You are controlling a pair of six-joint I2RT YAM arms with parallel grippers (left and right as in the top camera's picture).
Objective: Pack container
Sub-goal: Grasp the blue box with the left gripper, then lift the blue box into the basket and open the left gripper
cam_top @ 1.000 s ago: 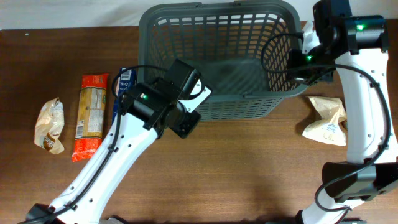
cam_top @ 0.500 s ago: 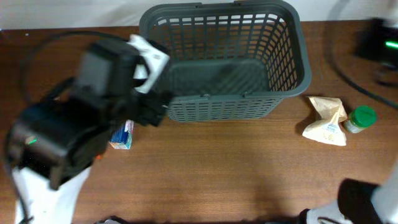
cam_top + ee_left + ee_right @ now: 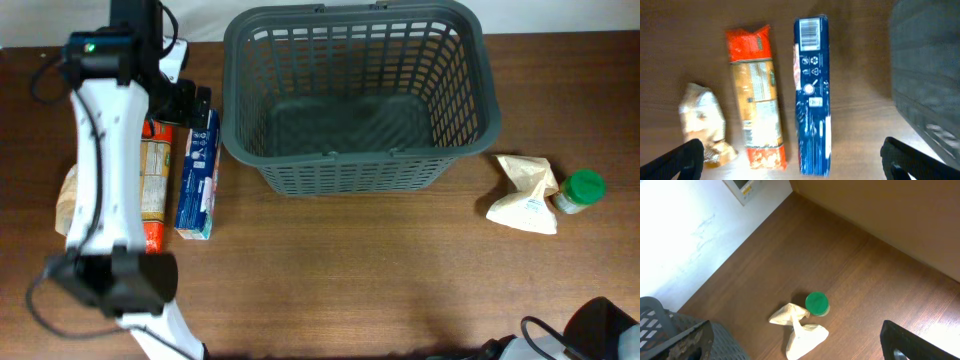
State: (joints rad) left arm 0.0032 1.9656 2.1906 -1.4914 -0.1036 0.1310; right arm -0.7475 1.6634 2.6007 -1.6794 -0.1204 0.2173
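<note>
The container (image 3: 355,100) is a large dark grey slotted basket at the back middle of the table, with nothing in it. Its wall shows blurred at the right of the left wrist view (image 3: 925,75) and at the lower left of the right wrist view (image 3: 655,316). My left gripper (image 3: 188,103) hangs open left of the basket, over a blue box (image 3: 812,95) and an orange pasta packet (image 3: 757,95); its jaws stand wide apart with nothing between them (image 3: 792,155). High above the table, my right gripper (image 3: 795,342) is open and empty.
A crumpled tan bag (image 3: 702,122) lies left of the pasta packet. Right of the basket lie a cream paper bag (image 3: 525,195) and a green-lidded jar (image 3: 581,190); both show below the right wrist, the bag (image 3: 800,330) and the jar (image 3: 816,303). A white wall borders the table's far edge.
Both arms left the basket. The left arm swung to the far left over the packets; the right arm pulled back out of the overhead view. Both grippers went from shut to open.
</note>
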